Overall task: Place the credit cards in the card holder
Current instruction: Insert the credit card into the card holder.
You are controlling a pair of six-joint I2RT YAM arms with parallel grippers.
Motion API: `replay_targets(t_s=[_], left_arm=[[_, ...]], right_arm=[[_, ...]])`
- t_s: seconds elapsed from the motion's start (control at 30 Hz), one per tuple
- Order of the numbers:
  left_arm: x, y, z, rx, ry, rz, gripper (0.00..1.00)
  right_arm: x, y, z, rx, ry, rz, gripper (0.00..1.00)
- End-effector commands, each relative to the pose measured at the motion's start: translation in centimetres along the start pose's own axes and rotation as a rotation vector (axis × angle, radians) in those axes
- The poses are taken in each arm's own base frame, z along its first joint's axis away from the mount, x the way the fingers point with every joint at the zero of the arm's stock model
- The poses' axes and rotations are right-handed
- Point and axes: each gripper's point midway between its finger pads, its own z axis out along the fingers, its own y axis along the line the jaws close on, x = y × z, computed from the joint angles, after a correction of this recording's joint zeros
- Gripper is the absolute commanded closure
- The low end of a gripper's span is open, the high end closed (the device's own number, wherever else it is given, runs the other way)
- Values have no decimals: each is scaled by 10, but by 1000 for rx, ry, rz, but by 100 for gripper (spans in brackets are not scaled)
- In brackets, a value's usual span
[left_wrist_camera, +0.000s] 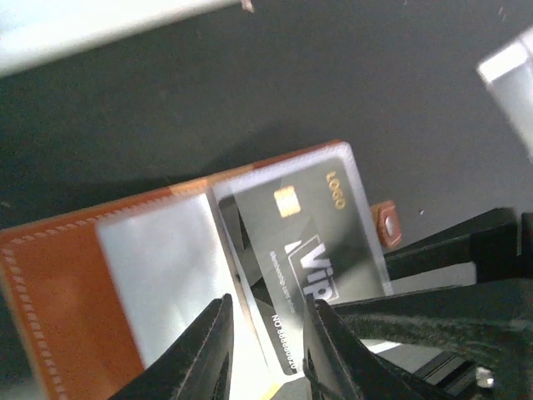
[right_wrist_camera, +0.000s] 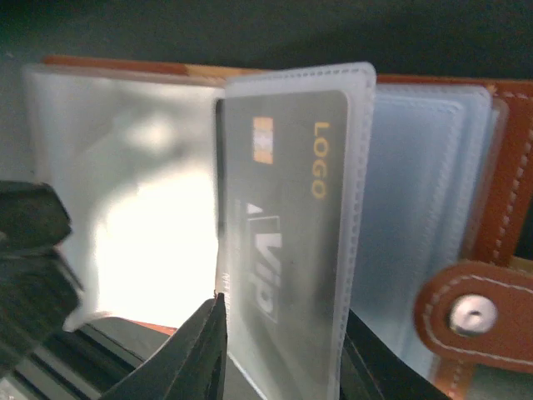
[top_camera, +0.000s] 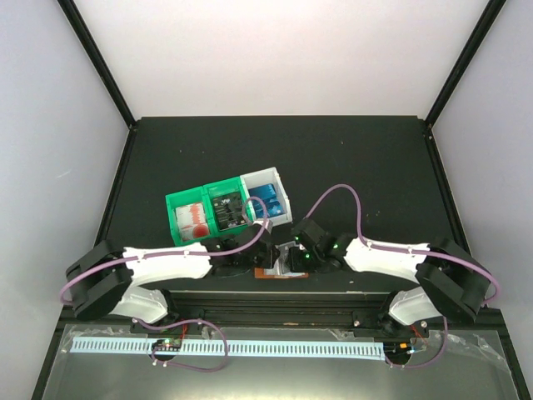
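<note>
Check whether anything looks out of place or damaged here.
Nothing spilled or damaged. One clear sleeve holding a black plastic VIP card looks lifted from the open reddish-brown leather card holder instead of lying flat.

On the black table point(top_camera: 358, 158), a row of bins point(top_camera: 206, 208) (two green, one white) is set centrally, the open card holder point(top_camera: 268, 276) at six o'clock.

Card holder point(left_wrist_camera: 58, 308): smooth tan-brown leather, pale stitching, shiny metal snap point(right_wrist_camera: 471, 315) lower right; pockets point(right_wrist_camera: 416, 208) frosted soft clear plastic. Black credit card point(right_wrist_camera: 283, 208) inside smooth plastic, gold metallic chip point(right_wrist_camera: 263, 140). Counter point(left_wrist_camera: 250, 100) matt black; bins point(top_camera: 171, 218) glossy hard plastic.
</note>
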Motion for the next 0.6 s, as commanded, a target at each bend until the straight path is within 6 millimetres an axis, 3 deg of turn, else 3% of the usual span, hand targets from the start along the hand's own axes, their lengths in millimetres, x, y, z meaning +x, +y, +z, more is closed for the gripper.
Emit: replay_targets(t_s=[0.0,0.3,0.43,0.57], left_arm=[[-26,10,-23,-41,-83,14,72],[-85,38,-99,-100,-303,-15,56],[-97,55,-122,-115,-363,-37,52],[-100,67,-132,-134,-383,-47,50]], right_arm=[[-12,25,-7,-66,-21,-56,64],[-12,58,1,-138,12,-118,54],[-10,69,6,-148,28,-147,52],[-10,67,9,-100,29,-158,51]])
